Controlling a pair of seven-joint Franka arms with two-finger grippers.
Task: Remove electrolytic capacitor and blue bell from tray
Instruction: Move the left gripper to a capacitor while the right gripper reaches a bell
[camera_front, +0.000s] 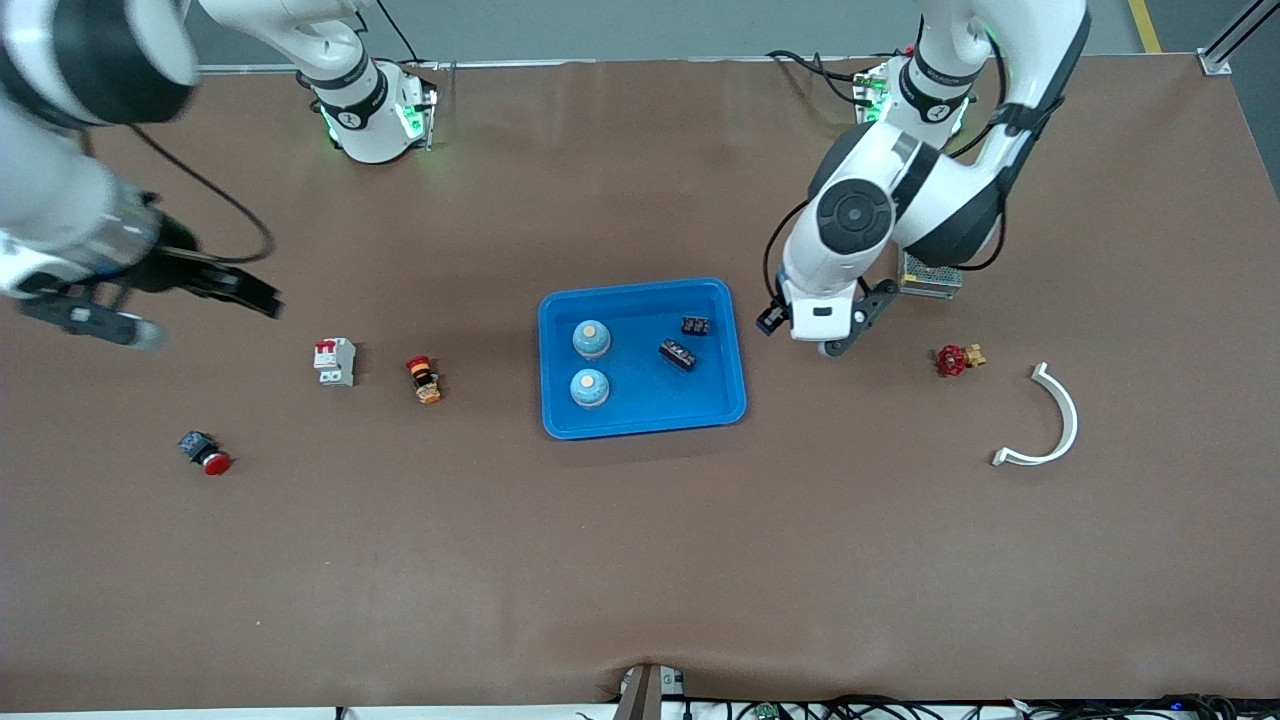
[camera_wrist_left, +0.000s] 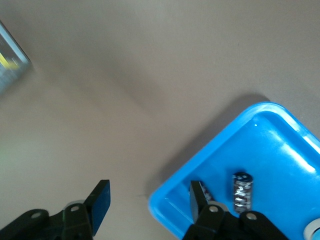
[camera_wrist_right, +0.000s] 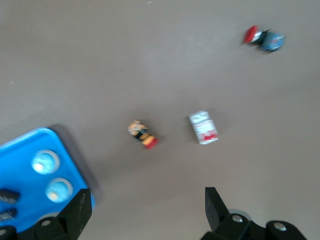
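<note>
Inside tray (camera_front: 730, 345), capacitors (camera_front: 678, 354) lying flat (bells (camera_front: 591, 339) upright), both jaws open, empty.

**Tray between the two grippers**

The left gripper (camera_front: 845, 335) hangs just beside the tray (camera_front: 640, 428), at the left arm's end of it. In the tray, two capacitors (camera_front: 678, 354) lie nearer this gripper, two bells (camera_front: 591, 339) nearer the right gripper (camera_front: 255, 295).

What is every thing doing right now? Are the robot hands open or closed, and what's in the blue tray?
Blue tray: flat on table, holds four things.
Two bells: upright in tray.
Two capacitors: lying in tray.
Left gripper: empty, jaws open, beside tray.
Right gripper: empty, jaws open, over table.
</note>
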